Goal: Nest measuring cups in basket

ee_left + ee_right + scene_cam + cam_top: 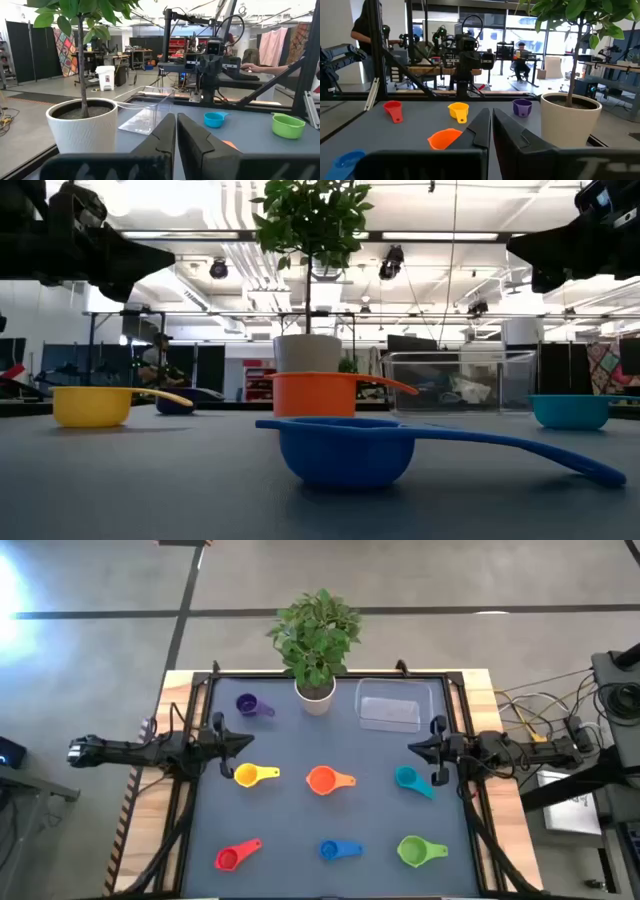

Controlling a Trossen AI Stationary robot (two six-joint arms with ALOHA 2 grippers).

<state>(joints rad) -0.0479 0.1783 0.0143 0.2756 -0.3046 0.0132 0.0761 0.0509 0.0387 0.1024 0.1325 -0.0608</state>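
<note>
Your left tool [243,743] hangs above the left side of the worktop [300,825], its fingers pressed together with only a thin slit between them in its wrist view and nothing held; it points toward the middle, just above the yellow cup [246,775]. Your right tool [416,748] mirrors it on the right side, likewise pressed together and empty, pointing inward just above the teal cup [406,778]. All seven cups sit loose on the dark worktop, none nested. The purple cup [248,705] lies at the far left, near the white plant pot [315,698] that stands at the far edge in the middle. The middle row runs yellow, orange cup [322,780], teal, from left to right, well apart from each other. The near row runs red cup [228,859], blue cup [330,850], green cup [411,851], again spaced out. The basket [389,708] rests at the far right, just beside the plant pot and apart from it, upright with its mouth up, and it appears to hold no cup. In the low view the blue cup sits nearest, with the orange one behind it in front of the pot, and the basket shows to the pot's right. Both arms sit clear of the cups, touching none.
</note>
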